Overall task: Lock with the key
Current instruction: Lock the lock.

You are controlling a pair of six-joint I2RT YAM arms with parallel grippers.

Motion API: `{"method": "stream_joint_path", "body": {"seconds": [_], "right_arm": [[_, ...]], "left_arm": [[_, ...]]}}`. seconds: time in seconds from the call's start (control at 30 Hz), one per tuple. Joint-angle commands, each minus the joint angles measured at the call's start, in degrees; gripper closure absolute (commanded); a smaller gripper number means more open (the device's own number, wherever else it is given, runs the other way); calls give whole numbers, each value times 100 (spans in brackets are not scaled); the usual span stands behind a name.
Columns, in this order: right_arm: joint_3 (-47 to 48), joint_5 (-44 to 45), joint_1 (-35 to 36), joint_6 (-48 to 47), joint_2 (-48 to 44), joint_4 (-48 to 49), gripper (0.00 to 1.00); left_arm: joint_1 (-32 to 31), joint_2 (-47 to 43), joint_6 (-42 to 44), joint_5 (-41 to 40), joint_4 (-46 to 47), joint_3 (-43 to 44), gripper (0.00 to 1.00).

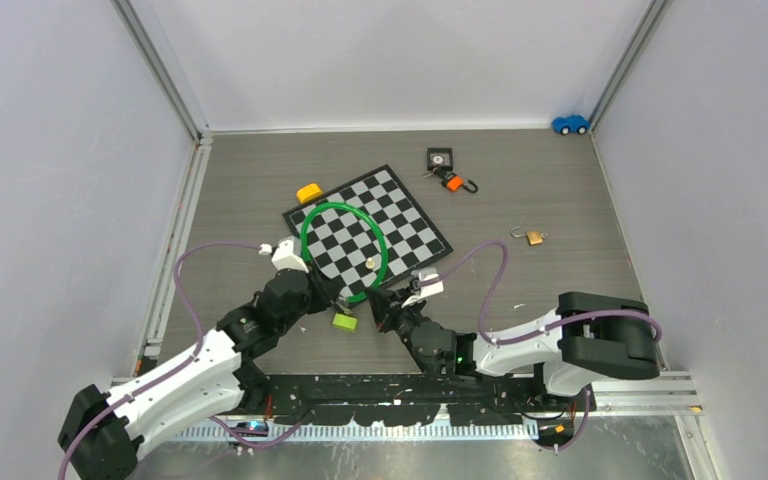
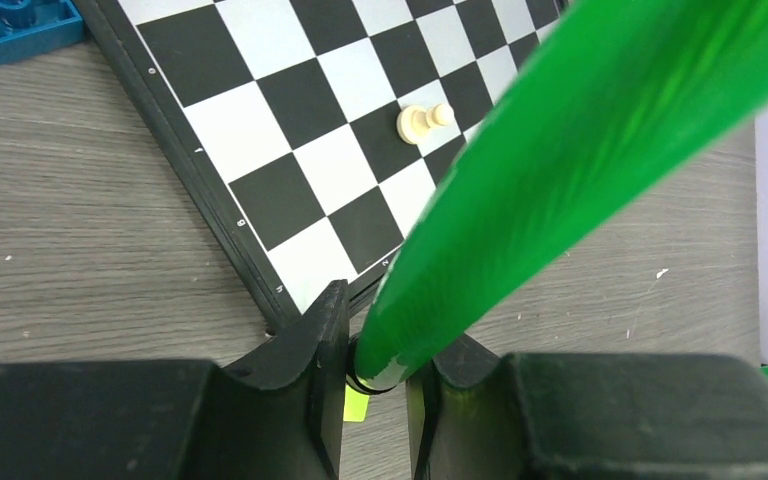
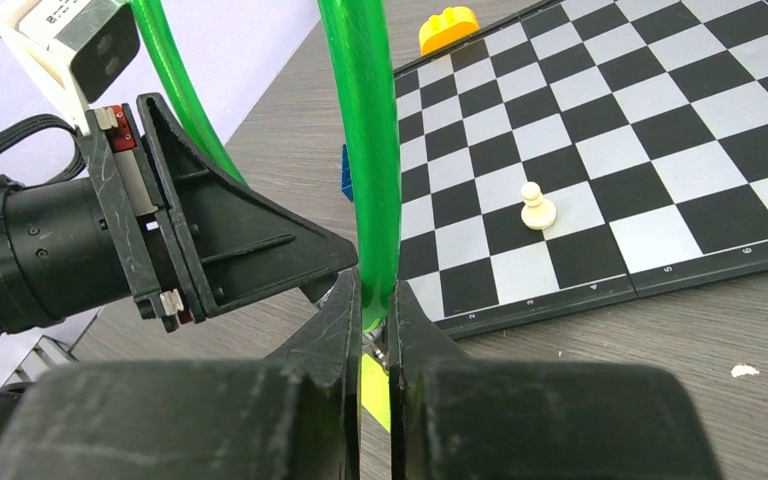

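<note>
Progress: locking judged not begun; neither gripper holds a key.
Left gripper (image 2: pixel 375 330): clamped on green hoop (image 3: pixel 368 150).
Right gripper (image 3: pixel 372 300): clamped on same hoop.
Padlock (image 1: pixel 534 238): right of chessboard (image 1: pixel 400 200), well apart.

Over the chessboard (image 1: pixel 401 200), a green hoop (image 1: pixel 341 205) — padlock (image 1: pixel 534 238) well apart.

In the right wrist view you can read small white digits, apparently 5 and 6, on the black border of the black-and-white checkered chessboard (image 3: pixel 610 287); the print on the white camera housing (image 3: pixel 50 30) is illegible.
</note>
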Motion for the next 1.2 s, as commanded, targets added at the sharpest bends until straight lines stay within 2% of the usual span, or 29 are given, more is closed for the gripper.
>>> {"method": "stream_joint_path", "body": {"seconds": [0.0,0.4,0.53,0.77,0.9,1.17], "right_arm": [[340,-1612,88,140,545,-314,100],[639,-2277,-200,303,1021,-341,100],[549,-2186,-201,163,633,-585,100],[457,-2063,-202,-149,-361,-1655,99],[516,-1951,-202,-318,-904,-2154,94],[746,-1755,-201,-691,-1667,-2996,76]], "left_arm": [[-270,-272,-827,1524,2692,618,100],[-277,-228,-880,1749,2950,533,100],[-276,-366,-763,1643,2950,456,100],[-272,-570,-594,1366,2933,321,100],[-272,-547,-497,1408,3263,182,100],[-268,-506,-342,1524,3797,40,100]]}}
